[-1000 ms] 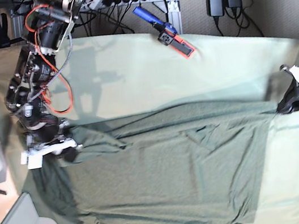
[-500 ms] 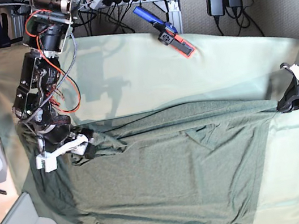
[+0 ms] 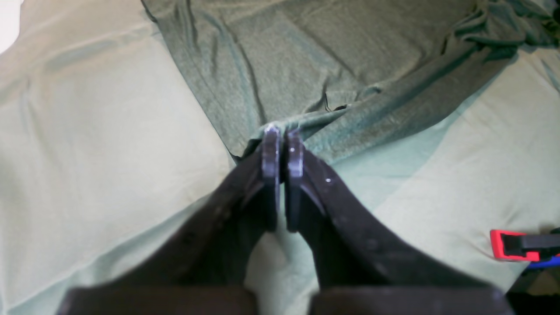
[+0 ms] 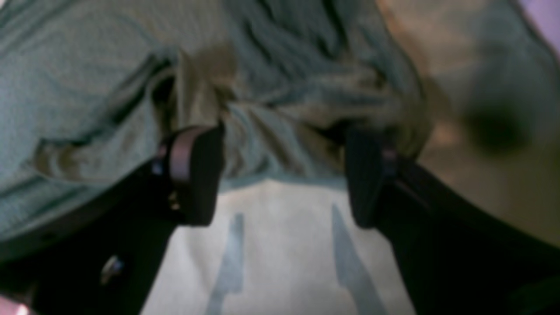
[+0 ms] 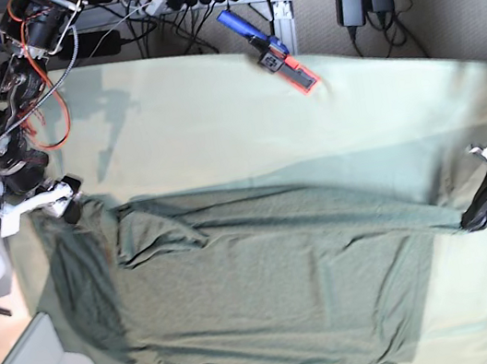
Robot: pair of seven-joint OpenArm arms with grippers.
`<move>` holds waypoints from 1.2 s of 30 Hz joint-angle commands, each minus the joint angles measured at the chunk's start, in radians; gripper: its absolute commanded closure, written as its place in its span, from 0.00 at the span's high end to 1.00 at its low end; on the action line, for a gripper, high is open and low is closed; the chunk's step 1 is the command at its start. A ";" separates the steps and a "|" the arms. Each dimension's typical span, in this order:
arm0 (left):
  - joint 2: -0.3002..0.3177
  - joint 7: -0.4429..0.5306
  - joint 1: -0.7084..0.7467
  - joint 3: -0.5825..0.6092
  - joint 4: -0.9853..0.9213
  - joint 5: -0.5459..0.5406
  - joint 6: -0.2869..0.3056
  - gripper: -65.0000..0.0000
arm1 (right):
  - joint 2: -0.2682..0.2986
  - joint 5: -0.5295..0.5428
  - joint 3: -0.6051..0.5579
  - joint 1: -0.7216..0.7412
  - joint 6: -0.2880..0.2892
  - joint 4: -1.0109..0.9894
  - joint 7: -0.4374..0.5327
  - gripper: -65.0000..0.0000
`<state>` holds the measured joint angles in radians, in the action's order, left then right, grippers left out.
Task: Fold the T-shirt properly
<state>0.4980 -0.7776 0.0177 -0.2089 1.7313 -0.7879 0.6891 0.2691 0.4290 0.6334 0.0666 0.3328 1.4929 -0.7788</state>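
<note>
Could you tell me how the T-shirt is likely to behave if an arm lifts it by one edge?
Probably floppy: the T-shirt lies in soft wrinkles and tents where the left gripper pinches it. Likely light, since that small pinch holds it. It may slide on the smooth sheet.

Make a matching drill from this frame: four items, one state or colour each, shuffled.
Items:
1. left gripper
2. right gripper
3. T-shirt
4. table sheet

States:
A. pale mint green, smooth
B. jaws wide apart, cloth bunched just beyond the pads
C. dark heathered grey-green, spread out with wrinkles
D. jaws pressed together, pinching a fabric edge

Pairs: 1-D, 2-B, 3-C, 4-A
</note>
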 commanded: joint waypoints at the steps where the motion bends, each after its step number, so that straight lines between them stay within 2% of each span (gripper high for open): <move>1: 0.014 0.029 -0.021 -0.005 0.000 -0.015 0.009 0.00 | 0.019 0.017 0.002 0.008 0.023 0.018 0.031 0.67; 9: 0.014 0.135 -0.118 0.097 -0.202 0.073 0.009 0.00 | 0.018 0.027 0.002 0.005 0.023 0.018 0.053 0.67; 15: 0.014 0.154 -0.237 0.209 -0.359 0.081 0.009 0.00 | 0.019 0.023 0.002 0.005 0.023 0.018 0.053 0.67; 17: 0.014 0.180 -0.266 0.245 -0.391 0.132 0.009 0.00 | 0.019 0.023 0.002 0.005 0.023 0.018 0.053 0.67; 18: 0.014 0.196 -0.276 0.261 -0.407 0.164 0.009 0.03 | 0.018 0.024 0.002 0.005 0.023 0.018 0.053 0.67; 20: 0.014 0.208 -0.288 0.284 -0.442 0.204 0.009 0.14 | 0.018 0.024 0.002 0.005 0.023 0.018 0.056 0.67; 23: 0.008 0.218 -0.289 0.290 -0.495 0.229 0.009 0.26 | 0.019 0.023 0.002 0.005 0.022 0.018 0.070 0.67; 26: 0.007 0.215 -0.289 0.289 -0.531 0.240 0.009 0.45 | 0.019 0.023 0.002 0.005 0.022 0.018 0.075 0.67; 28: 0.007 0.201 -0.289 0.283 -0.535 0.239 -0.013 0.54 | 0.020 0.013 0.003 0.005 0.021 0.018 0.075 0.67; 31: 0.007 0.147 -0.289 0.248 -0.521 0.198 -0.023 0.55 | 0.034 0.013 0.013 0.005 0.012 0.018 0.075 0.67; 34: 0.007 0.055 -0.289 0.185 -0.503 0.074 0.009 0.55 | 0.064 0.014 0.050 0.005 0.011 0.018 0.072 0.67; 36: 0.007 0.000 -0.289 0.144 -0.498 -0.020 0.009 0.55 | 0.085 0.016 0.079 0.005 0.011 0.018 0.061 0.67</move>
<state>0.4877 -0.7952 -0.2466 -0.0597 1.2163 -0.7979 0.6849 0.3336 0.4328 0.7078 0.0559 0.3317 1.4929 -0.7364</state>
